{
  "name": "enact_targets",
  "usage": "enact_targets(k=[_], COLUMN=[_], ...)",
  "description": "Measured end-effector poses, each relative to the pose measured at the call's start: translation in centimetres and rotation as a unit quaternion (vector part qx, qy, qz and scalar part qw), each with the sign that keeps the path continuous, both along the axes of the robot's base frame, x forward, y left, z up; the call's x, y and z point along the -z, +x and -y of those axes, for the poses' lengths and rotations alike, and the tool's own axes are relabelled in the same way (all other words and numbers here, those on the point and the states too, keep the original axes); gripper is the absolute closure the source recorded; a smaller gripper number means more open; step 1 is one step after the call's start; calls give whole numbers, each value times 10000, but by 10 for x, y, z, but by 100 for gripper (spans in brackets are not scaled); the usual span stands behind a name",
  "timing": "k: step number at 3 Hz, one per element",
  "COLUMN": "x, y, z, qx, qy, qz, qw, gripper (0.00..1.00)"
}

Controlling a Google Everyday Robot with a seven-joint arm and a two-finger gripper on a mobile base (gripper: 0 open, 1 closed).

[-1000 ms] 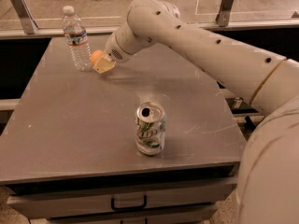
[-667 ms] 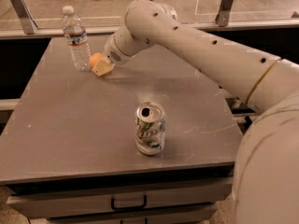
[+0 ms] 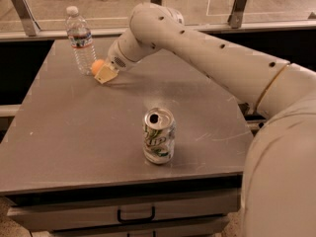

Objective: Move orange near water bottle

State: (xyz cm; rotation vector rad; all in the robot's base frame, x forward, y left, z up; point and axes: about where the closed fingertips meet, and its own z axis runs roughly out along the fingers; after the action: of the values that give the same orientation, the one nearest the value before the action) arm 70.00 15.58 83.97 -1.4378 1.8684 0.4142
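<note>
The orange [image 3: 96,66] is at the far left of the grey table [image 3: 74,132], just right of the water bottle's base and partly hidden by a tan finger. The water bottle [image 3: 80,41] stands upright near the far left corner, clear with a white cap and a label band. My gripper [image 3: 102,72] reaches in from the right on the long white arm and is opening around the orange, low at the tabletop about a finger's width from the bottle.
A white-and-green soda can [image 3: 158,136] stands upright, opened, near the table's front middle. The white arm [image 3: 207,58] crosses the far right of the table. A drawer handle [image 3: 136,215] is under the front edge. A rail and glass panels run behind.
The gripper with the orange has dropped slightly toward the table and edged a little left toward the bottle. The bottle and can have not moved.
</note>
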Motion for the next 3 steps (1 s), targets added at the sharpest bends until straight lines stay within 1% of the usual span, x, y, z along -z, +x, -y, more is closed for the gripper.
enact_targets(k=[1, 2, 3], x=[2, 3, -20], y=[-1, -1, -2], z=[-2, -3, 1], qx=[-15, -28, -58], qy=[-4, -8, 68], qz=[-13, -25, 135], qw=[10000, 10000, 9999], gripper=[12, 0, 0])
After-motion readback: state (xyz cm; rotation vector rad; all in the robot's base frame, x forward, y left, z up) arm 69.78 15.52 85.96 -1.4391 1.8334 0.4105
